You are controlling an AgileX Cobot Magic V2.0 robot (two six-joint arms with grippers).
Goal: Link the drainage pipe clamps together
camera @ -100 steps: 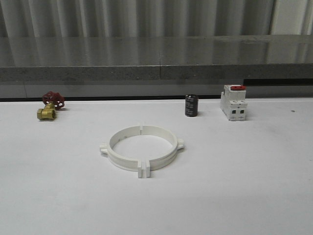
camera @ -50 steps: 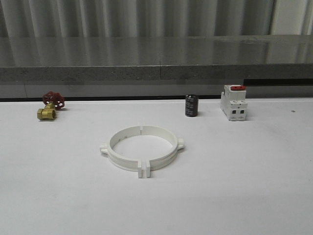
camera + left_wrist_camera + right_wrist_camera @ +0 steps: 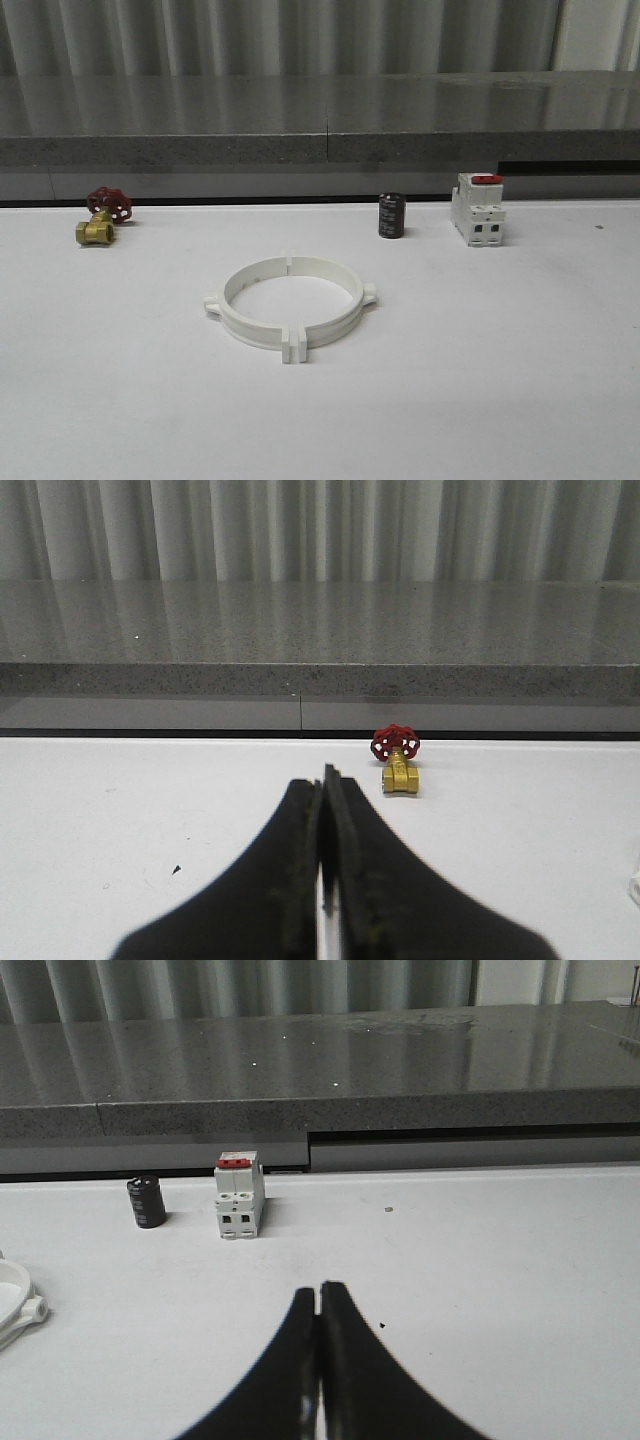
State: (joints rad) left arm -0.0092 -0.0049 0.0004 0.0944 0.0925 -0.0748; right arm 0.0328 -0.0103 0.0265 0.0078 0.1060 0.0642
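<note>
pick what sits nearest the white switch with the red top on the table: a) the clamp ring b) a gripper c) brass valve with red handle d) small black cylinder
d: in the front view the small black cylinder stands just left of the switch, while the clamp ring and brass valve lie farther off.

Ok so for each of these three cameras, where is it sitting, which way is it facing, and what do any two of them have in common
Front view: faces forward over the table at the joined clamps; valve left, capacitor and switch right.
Left wrist view: on the left arm, low, facing the back ledge; shut left gripper in the foreground, valve beyond.
Right wrist view: on the right arm, low, facing the ledge; shut right gripper, switch, capacitor, a clamp edge.
Shared: front and left wrist, the valve; front and right wrist, switch and capacitor.
</note>
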